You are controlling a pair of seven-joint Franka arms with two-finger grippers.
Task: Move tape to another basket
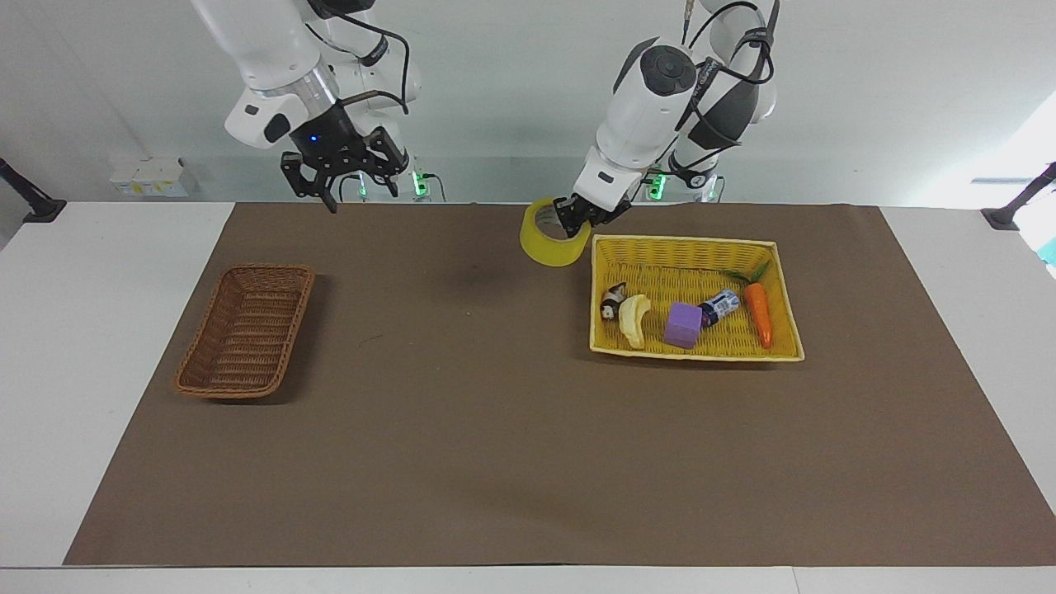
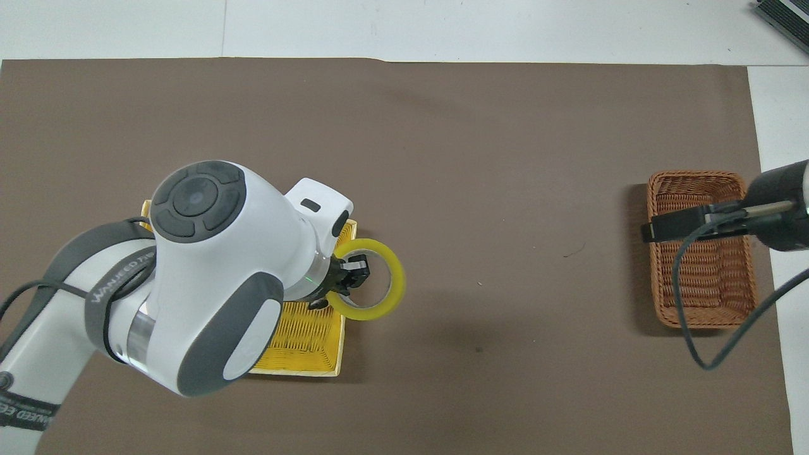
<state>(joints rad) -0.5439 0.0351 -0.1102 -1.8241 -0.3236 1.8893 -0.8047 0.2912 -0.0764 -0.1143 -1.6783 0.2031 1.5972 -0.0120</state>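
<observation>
The tape [image 1: 544, 247], a yellowish roll, hangs in the air from my left gripper [image 1: 577, 219], which is shut on its rim. It is over the brown mat just outside the yellow basket [image 1: 685, 241], at the corner toward the right arm's end. In the overhead view the tape [image 2: 393, 278] shows as a ring at the left gripper [image 2: 351, 278]. The brown wicker basket [image 1: 246, 330] stands empty at the right arm's end and also shows in the overhead view [image 2: 701, 284]. My right gripper [image 1: 346, 191] is open and empty, raised over the table near the brown basket.
The yellow basket holds a carrot [image 1: 759, 313], a purple block [image 1: 683, 324], a small bottle [image 1: 719, 304], a banana [image 1: 634, 320] and a panda figure [image 1: 612, 301]. A brown mat [image 1: 495, 429] covers the table. In the overhead view the left arm hides most of the yellow basket [image 2: 303, 341].
</observation>
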